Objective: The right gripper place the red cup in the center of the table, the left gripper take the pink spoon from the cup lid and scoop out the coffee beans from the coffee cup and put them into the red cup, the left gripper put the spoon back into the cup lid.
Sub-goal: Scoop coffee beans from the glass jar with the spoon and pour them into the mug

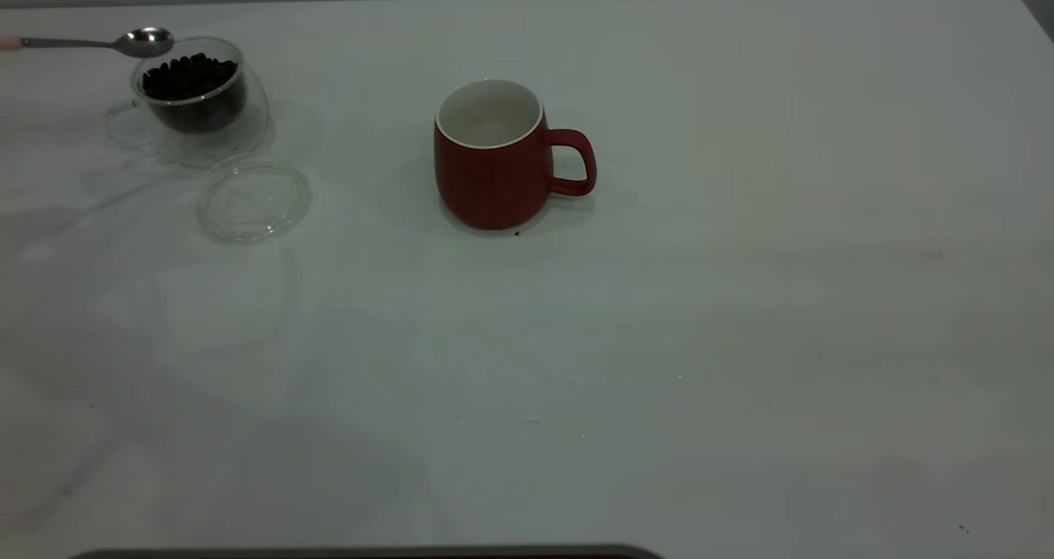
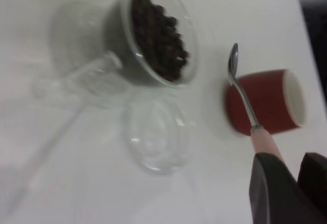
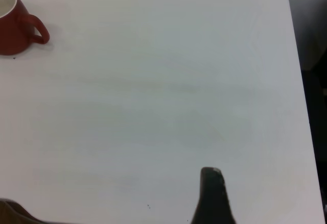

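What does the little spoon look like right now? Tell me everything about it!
The pink spoon has a shiny silver metal bowl and thin neck, and a pale pink handle. Its bowl looks empty. It is lifted off the table, lying about level, its bowl hanging by the far rim of the glass coffee cup full of beans. The left gripper pinches the pink handle end between its black jaws; nothing else touches it.

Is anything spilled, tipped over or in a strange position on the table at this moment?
Nothing stands out. The red cup stands upright mid-table, the coffee cup upright with its coffee beans inside, the cup lid flat beside it. The left gripper holds the pink spoon by that cup's rim, bowl empty.
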Motion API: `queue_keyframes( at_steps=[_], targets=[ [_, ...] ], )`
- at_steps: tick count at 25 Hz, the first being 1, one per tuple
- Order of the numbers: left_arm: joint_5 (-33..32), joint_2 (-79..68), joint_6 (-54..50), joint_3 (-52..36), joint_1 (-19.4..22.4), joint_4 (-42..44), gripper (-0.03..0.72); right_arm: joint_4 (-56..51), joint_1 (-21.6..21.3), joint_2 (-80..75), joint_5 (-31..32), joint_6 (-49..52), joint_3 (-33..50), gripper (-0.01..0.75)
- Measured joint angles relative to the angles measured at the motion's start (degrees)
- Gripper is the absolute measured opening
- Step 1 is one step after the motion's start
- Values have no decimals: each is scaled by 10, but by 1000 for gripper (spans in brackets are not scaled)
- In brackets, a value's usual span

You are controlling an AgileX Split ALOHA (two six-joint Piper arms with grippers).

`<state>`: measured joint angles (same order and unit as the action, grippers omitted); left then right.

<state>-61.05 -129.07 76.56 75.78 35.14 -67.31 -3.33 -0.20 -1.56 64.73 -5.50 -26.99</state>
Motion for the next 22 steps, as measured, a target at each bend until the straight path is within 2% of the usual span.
queue_keyframes(
  at_steps=[7, 16, 22],
  targets=[
    [72, -3, 51, 0, -13, -34, 124, 0, 0, 0, 0, 0, 0, 591],
    [76, -59, 83, 0, -14, -77, 124, 0, 0, 0, 0, 0, 0, 591],
    [55, -84, 74, 0, -14, -91, 124, 0, 0, 0, 0, 0, 0, 591]
  ],
)
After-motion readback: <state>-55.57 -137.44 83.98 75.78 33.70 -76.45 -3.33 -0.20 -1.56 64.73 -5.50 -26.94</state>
